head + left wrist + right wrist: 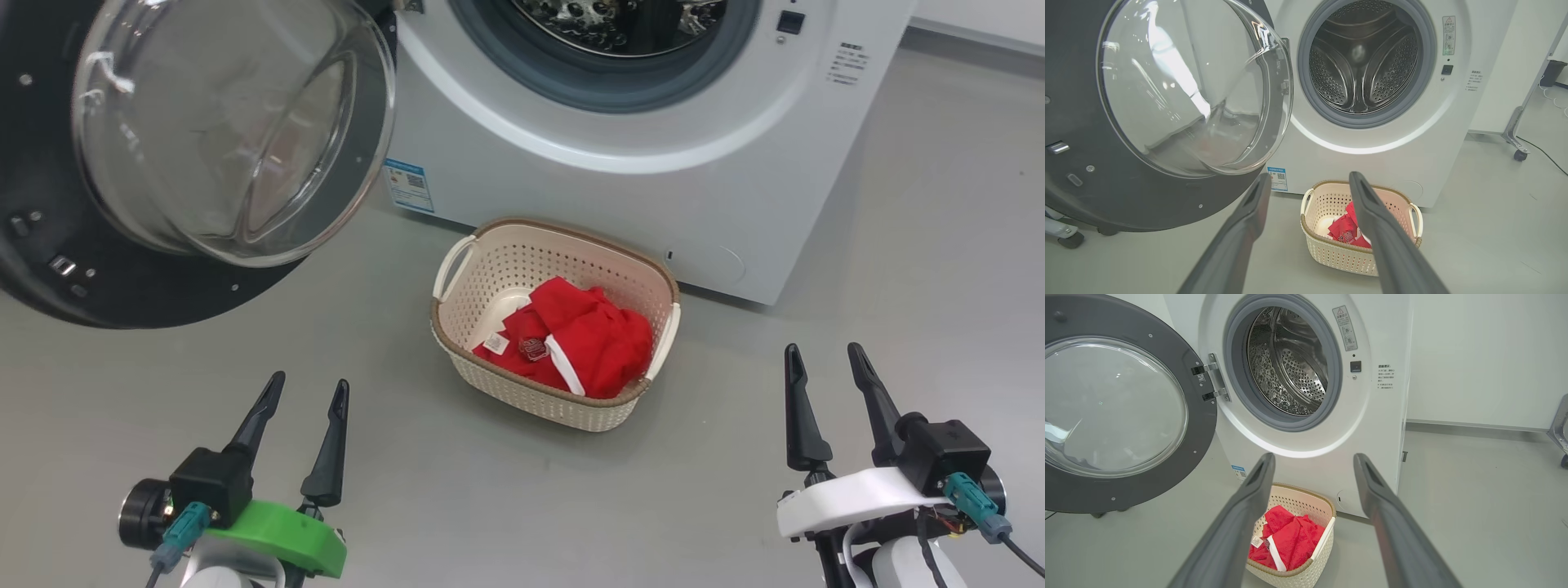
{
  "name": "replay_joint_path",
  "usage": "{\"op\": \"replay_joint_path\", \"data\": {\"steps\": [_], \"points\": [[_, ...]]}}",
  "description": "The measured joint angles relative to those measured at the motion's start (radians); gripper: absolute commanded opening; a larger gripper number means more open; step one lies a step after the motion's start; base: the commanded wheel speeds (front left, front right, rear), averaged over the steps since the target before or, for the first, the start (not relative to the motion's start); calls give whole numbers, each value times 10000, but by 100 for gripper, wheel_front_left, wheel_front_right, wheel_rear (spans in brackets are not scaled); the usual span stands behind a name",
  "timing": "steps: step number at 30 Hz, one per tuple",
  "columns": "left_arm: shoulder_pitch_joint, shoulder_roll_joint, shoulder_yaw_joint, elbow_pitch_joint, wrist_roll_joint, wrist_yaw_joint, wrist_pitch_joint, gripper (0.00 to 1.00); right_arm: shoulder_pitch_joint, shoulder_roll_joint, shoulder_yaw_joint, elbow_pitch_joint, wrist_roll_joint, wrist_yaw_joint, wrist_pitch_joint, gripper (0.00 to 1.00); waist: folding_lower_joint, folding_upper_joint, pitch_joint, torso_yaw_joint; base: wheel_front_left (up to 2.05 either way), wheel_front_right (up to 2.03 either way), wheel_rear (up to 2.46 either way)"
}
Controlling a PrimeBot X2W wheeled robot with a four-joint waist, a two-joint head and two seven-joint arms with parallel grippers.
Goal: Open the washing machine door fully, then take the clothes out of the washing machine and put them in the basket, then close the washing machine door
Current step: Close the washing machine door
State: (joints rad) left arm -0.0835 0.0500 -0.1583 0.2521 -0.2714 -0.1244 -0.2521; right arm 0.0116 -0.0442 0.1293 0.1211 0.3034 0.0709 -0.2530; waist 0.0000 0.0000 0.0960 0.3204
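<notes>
R claw point(1313, 457) spread, holds nothing. Door point(1202, 416) open at left. Red clothes point(1294, 539) in basket point(1300, 500), front of washer point(1306, 445).

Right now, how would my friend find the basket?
Look for the big white washing machine with its round black door swung open. On the grey floor just in front of it stands the basket. It is small and cream, full of holes, with a brown rim, and red clothes lie inside.

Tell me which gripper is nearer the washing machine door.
Left. The left gripper sits just before the washing machine door; the right gripper is to the right of the basket, far off.
</notes>
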Motion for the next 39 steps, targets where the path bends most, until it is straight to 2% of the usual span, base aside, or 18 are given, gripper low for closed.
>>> {"op": "replay_joint_path", "data": {"steps": [13,18,24,39], "points": [[-24,-19,81,12,52,0,2,100,-6,-2,35,90,2,100,0,100,0,0,-65,1648,0,0,0],[-19,-31,619,-240,81,77,0,100,-128,0,527,251,0,211,0,100,0,0,-85,2134,0,0,0],[17,-33,970,-516,79,236,0,100,-485,-6,876,468,2,276,0,100,0,0,-48,2325,0,0,0],[272,-56,1287,-984,79,324,0,100,-915,-21,1197,859,25,414,0,100,1,0,71,2399,0,0,0]]}}
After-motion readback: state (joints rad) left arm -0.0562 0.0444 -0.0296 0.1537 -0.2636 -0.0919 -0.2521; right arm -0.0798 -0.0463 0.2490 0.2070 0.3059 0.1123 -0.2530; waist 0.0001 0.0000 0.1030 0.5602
